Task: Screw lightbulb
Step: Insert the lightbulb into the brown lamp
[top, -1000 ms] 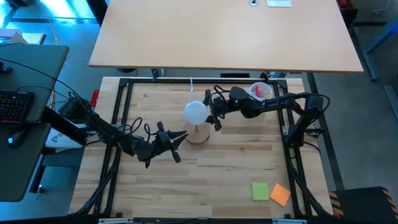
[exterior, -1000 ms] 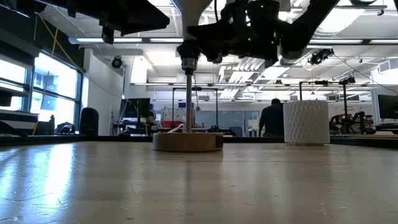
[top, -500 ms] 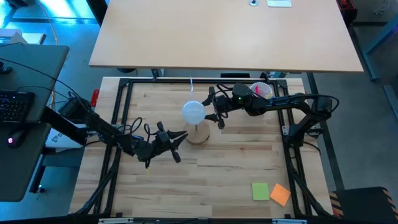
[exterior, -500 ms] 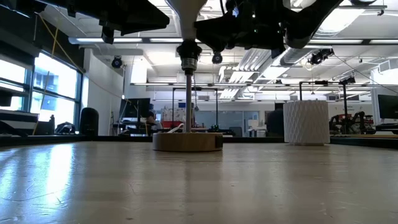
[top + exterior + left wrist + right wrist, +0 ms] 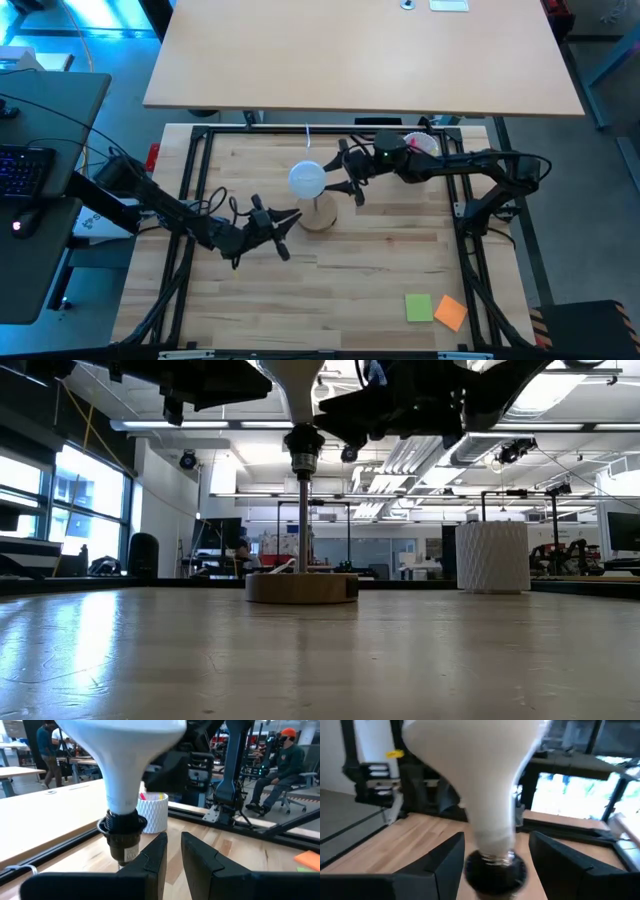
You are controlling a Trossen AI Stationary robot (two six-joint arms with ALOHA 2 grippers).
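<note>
We see the lightbulb sitting up on the black socket of the round wooden stand, near the middle of the table. Its narrow end goes down into the socket & the round part is on top. In the low view the bulb neck sits on top of the thin post.

The right gripper is just beside the bulb, on its right side. Its 2 fingers are spread wide, one on each side of the bulb neck. They look apart from the bulb, tho the right wrist view is blurry so we can't be sure. It holds nothing.

The left gripper is raised, just left of the wooden stand. Its fingers are nearly closed w/ a thin gap & nothing between them.

A white cup stands at the back right of the table
</note>
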